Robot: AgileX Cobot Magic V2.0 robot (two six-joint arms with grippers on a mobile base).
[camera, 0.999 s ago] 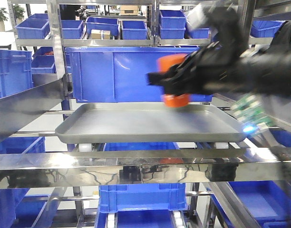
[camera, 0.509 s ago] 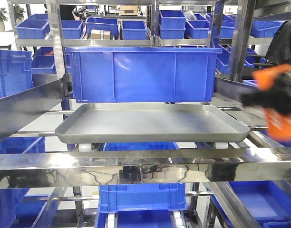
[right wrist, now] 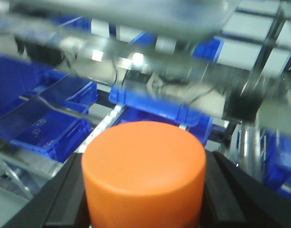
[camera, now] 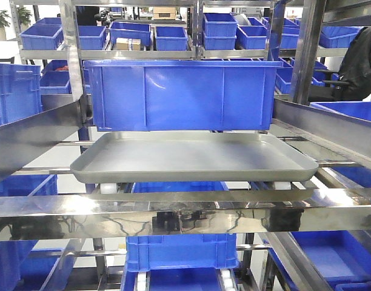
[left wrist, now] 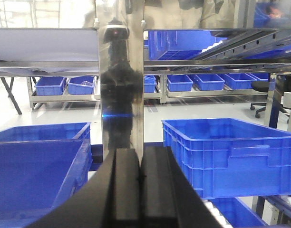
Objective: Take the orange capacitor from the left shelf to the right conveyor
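— Where do we have the orange capacitor (right wrist: pixel 143 175)?

— In our right gripper (right wrist: pixel 143 190). Its black fingers (right wrist: pixel 62 202) press the sides at 9 and 3 o'clock, and the rounded top faces the wrist camera. We judge that pinching it across the body keeps it upright and stops it rolling out.

— And the shelf (camera: pixel 173 215)?

— From the front, the grey tray (camera: pixel 191 174) holds no capacitor, and the big blue bin (camera: pixel 179 91) sits at its 12 o'clock. No arm shows there, so the pick looks done.

— Our left gripper (left wrist: pixel 140 183)?

— Pressed together on nothing, facing a steel post (left wrist: pixel 118 95) at 12 o'clock — parked out of the way, it seems.

— What is left?

— The carry and the set-down. The conveyor shows in no view, and the blur behind the capacitor hints at a fast swing.
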